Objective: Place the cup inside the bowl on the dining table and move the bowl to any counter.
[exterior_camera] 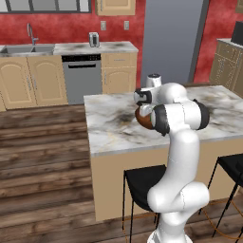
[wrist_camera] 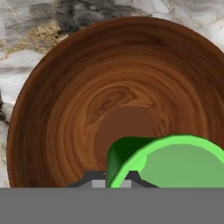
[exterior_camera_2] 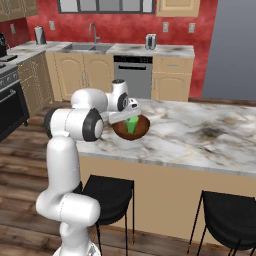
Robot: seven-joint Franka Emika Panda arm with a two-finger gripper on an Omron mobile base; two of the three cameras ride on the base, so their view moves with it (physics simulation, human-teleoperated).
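The dark brown wooden bowl (exterior_camera_2: 140, 131) stands on the marbled dining table (exterior_camera_2: 200, 135) left of its middle. The small green cup (exterior_camera_2: 131, 123) is held upright over the bowl. My gripper (exterior_camera_2: 129, 116) reaches down from above, shut on the cup's rim. In the hand view the cup (wrist_camera: 175, 166) lies at the bottom right over the bowl's (wrist_camera: 87, 87) floor, with my gripper (wrist_camera: 114, 180) closed across its near wall. In the left base view my arm hides most of the bowl (exterior_camera: 141, 118). The counter (exterior_camera_2: 165, 49) runs along the back wall.
Two black stools (exterior_camera_2: 107, 192) (exterior_camera_2: 227, 210) stand against the table's near side. The back counter carries a sink (exterior_camera_2: 90, 46) and a toaster (exterior_camera_2: 150, 41), with a dishwasher (exterior_camera_2: 132, 75) below. A stove (exterior_camera_2: 10, 100) is at left, a grey fridge (exterior_camera: 173, 42) behind the table.
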